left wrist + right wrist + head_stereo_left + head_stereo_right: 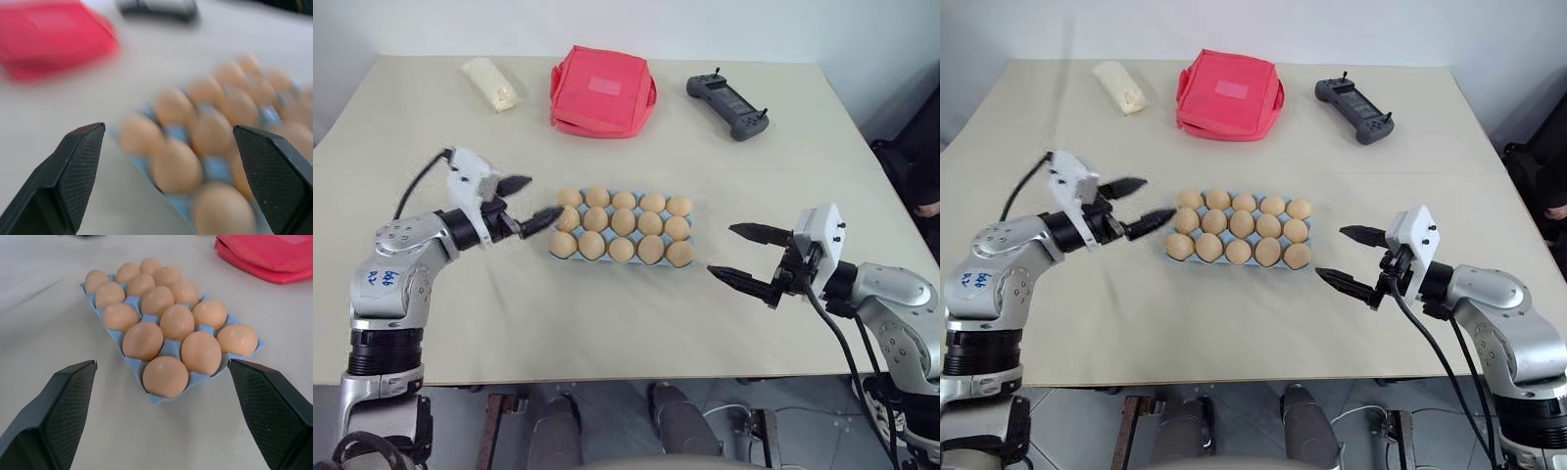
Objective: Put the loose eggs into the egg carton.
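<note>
The light blue egg carton (152, 398) lies in the middle of the table, and several orange-tan eggs (623, 222) sit in its cups. Every egg I see rests in a cup; loose eggs are out of view. My left gripper (536, 201) hovers open just off the carton's left end, its fingertips pointing at the nearest eggs and nothing between them. The left wrist view looks between those fingers (78, 161) onto the blurred carton. My right gripper (722, 250) stands open a little to the right of the carton, also with nothing in it.
At the back of the table lie a red fabric bag (602, 90), a black handheld controller (727, 106) to its right, and a pale cream wrapped lump (490, 83) to its left. The table's front edge (636, 380) runs just below both arms.
</note>
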Tool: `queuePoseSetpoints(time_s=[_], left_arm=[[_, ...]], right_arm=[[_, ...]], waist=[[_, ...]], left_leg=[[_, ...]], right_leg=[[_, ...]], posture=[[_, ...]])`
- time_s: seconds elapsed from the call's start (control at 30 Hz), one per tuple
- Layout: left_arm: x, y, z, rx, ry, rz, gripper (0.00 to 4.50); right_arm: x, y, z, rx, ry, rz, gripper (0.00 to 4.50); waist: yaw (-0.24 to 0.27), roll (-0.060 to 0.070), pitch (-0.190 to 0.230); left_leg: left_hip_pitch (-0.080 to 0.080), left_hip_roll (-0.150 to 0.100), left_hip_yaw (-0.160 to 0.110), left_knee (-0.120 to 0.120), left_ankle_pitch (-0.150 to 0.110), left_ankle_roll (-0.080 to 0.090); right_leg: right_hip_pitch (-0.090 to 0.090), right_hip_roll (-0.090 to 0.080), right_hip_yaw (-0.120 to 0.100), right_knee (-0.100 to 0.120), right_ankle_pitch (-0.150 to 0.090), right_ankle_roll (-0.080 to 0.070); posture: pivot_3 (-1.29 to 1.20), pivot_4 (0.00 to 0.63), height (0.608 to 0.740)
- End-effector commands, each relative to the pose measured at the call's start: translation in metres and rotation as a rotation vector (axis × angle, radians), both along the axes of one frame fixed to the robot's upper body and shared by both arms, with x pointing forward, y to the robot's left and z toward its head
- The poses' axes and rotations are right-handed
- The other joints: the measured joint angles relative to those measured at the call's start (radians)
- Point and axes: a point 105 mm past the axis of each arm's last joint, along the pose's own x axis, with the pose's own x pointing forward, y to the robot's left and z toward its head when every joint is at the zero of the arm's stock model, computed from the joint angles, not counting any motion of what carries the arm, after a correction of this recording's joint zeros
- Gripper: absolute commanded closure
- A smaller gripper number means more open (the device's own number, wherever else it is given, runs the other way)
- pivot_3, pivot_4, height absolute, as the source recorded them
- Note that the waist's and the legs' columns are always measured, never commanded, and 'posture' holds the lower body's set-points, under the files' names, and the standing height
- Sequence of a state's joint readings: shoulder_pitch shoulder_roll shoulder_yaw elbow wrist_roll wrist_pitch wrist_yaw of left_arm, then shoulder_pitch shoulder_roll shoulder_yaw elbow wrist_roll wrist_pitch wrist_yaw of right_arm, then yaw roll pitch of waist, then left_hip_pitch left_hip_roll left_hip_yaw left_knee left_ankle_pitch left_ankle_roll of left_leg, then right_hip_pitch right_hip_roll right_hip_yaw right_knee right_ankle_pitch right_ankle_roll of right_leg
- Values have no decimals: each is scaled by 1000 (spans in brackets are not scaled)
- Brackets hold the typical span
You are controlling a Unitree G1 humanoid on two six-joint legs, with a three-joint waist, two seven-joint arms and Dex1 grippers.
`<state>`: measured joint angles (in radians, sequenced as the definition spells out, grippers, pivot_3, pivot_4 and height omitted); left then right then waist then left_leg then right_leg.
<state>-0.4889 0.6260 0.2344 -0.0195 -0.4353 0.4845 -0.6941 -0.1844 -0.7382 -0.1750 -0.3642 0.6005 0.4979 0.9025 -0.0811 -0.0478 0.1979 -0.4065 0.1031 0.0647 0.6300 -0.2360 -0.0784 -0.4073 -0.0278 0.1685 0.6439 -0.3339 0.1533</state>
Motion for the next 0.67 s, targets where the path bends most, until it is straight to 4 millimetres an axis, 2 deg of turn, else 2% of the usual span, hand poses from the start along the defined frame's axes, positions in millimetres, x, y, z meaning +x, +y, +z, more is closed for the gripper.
queuePoseSetpoints(time_s=[0.03, 0.13, 0.27, 0.4, 0.53, 0.67], left_arm=[[-9, 13, 9, -10, -77, 19, 37], [-22, 13, -3, 30, -55, -22, 37], [-40, 22, -25, 83, 24, -83, 37], [-55, 30, -37, 114, 86, -125, 37], [-59, 36, -38, 134, 92, -124, 37], [-55, 36, -31, 129, 39, -104, 37]], right_arm=[[-1, -5, 12, -4, -53, 4, 0], [-2, -6, 11, -17, -44, 17, 0], [-2, -8, 10, -33, -33, 34, 0], [-2, -8, 10, -43, -28, 44, 0], [0, -8, 10, -49, -23, 53, 0], [2, -7, 11, -45, -27, 53, 0]], waist=[[0, 0, 0], [-2, 0, 0], [-2, 0, 0], [-3, 0, 0], [-3, 0, 0], [-2, 0, 0]], left_leg=[[0, 0, 0, 0, 0, 0], [0, 0, 0, -1, 0, 0], [0, 0, 0, -1, 0, 0], [0, 0, 0, -1, 0, 0], [0, 0, 0, -1, 0, 0], [0, 0, 0, -1, 0, 1]], right_leg=[[0, 0, 0, 0, 0, 0], [0, 0, 0, -1, 0, 0], [0, 0, 0, 0, 0, 0], [0, 0, 0, -1, -1, -2], [0, 0, 0, 0, -4, -7], [0, 0, 0, -1, -4, -7]], posture=[[0, 150, 740], [0, 150, 740], [0, 150, 740], [0, 150, 740], [0, 150, 740], [0, 150, 740]])
